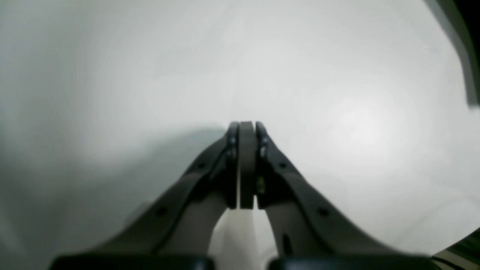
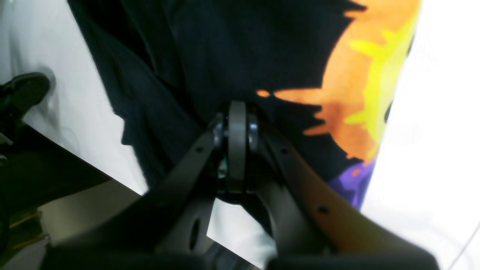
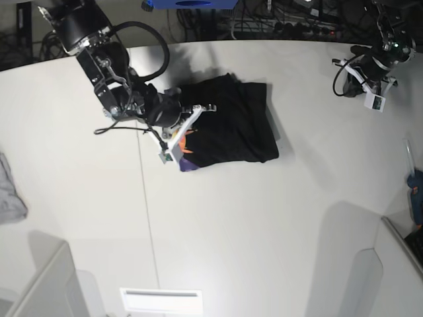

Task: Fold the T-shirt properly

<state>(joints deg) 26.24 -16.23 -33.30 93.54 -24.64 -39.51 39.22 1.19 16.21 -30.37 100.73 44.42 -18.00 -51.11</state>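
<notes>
Though a grey cloth (image 3: 11, 191) lies well apart | T-shirt (image 3: 231, 122) bunched | right fingers (image 2: 237, 112) clenched above it | left fingers (image 1: 246, 129) clenched empty

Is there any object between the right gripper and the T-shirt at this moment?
No, nothing visible does. The right gripper is shut and hovers well above the black T-shirt near its printed edge. It pinches no fabric. The left gripper, also shut, is far off over the bare white table.
</notes>
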